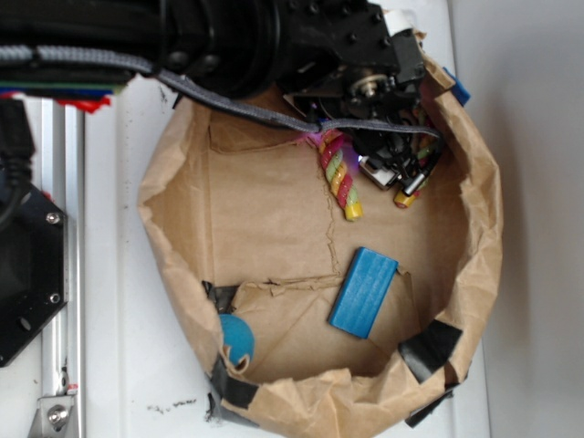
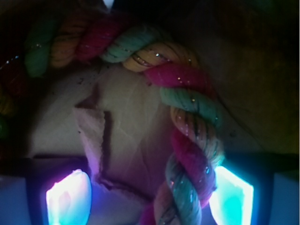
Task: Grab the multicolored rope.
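Multicolored rope (image 1: 339, 175) lies bent in an arch on the floor of the brown paper bag (image 1: 182, 182), far end, under the arm. Pincer (image 2: 150, 197) low over it, fingers (image 2: 69, 199) apart; one rope leg passes between them, close to the right pad, not clamped. Blue block (image 1: 364, 292) sits mid-bag, apart from the rope. Teal ball (image 1: 235, 338) at near-left corner. Bag rests on white desk (image 1: 137, 383).

Black arm (image 1: 228, 41), small screws, grey braided cable (image 1: 274, 114); end effector (image 1: 401, 169) black with silver plate.
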